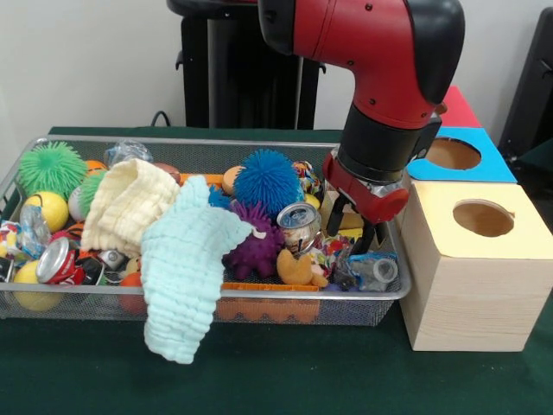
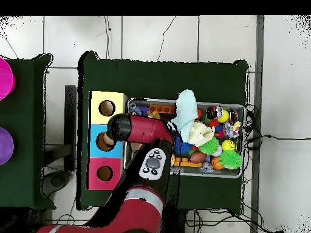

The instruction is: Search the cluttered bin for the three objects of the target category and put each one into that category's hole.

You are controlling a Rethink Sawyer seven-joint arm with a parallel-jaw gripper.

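Hand [image 1: 354, 226] hangs open and empty in the wire bin's [image 1: 259, 298] end beside an upright can [image 1: 299, 228].

Worktop [image 1: 285, 372] w/ dark green cloth cover, seen in both views. Behind it a plain off-white wall [image 1: 78, 60], evenly lit, no windows visible. Black stand or cabinet [image 1: 233, 78] against the wall at centre; another dark piece of furniture [image 1: 534, 86] at the right edge. Overhead: floor [image 2: 152, 36] of large pale tiles w/ dark grout lines, cables [image 2: 273, 138] trailing across it. A 2nd green-covered table [image 2: 24, 139] at left edge, carrying 2 round things, 1 pink [image 2: 3, 79], 1 purple [image 2: 4, 145].
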